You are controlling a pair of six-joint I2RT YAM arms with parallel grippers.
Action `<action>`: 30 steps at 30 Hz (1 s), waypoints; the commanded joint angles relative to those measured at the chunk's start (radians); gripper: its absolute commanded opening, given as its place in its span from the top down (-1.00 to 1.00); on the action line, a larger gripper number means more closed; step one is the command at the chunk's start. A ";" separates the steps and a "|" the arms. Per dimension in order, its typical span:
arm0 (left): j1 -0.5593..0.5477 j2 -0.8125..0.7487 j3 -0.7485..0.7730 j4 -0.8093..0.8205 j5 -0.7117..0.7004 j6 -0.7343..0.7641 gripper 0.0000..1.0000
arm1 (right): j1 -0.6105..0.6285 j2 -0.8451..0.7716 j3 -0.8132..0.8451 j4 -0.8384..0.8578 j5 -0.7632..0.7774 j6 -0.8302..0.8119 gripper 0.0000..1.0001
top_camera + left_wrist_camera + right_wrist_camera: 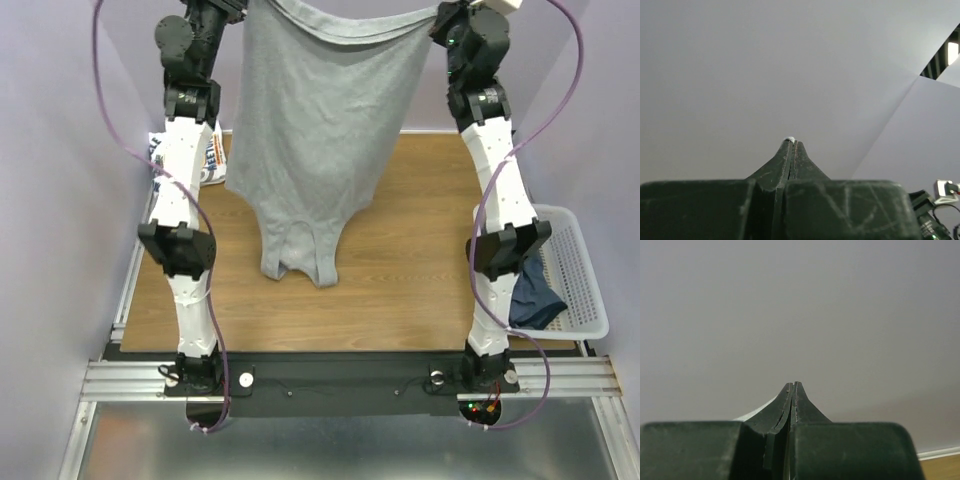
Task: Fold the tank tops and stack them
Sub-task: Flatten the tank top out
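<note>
A light heather grey tank top (315, 120) hangs spread in the air above the wooden table (410, 250), its straps dangling lowest near the table's middle. High at the back, my left gripper (243, 10) is shut on one top corner and my right gripper (440, 18) is shut on the other. In the left wrist view the left gripper (791, 141) has its jaws pressed together with a pale sliver of cloth at the tip. The right gripper (793, 384) is likewise shut in the right wrist view, a pale edge showing beside it. A white printed tank top (214, 160) lies at the back left, partly behind my left arm.
A white mesh basket (582, 270) stands at the table's right edge, with a dark slate-blue tank top (535, 292) lying inside it behind my right arm. Purple cables loop beside both arms. Grey walls close in the back and sides.
</note>
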 commanded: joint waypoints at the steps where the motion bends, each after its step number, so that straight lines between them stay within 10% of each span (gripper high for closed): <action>1: 0.047 0.054 0.082 0.358 0.090 -0.137 1.00 | -0.131 0.019 0.061 0.195 -0.210 0.220 0.99; 11: 0.107 -0.070 0.035 0.558 0.061 -0.150 1.00 | -0.243 -0.140 -0.092 0.550 -0.316 0.349 0.99; 17: 0.106 -0.194 -0.270 0.600 0.160 -0.220 1.00 | -0.250 -0.309 -0.423 0.570 -0.346 0.372 0.99; 30: 0.032 -0.849 -1.792 0.637 0.095 -0.315 1.00 | -0.250 -0.840 -1.595 0.444 -0.563 0.434 0.99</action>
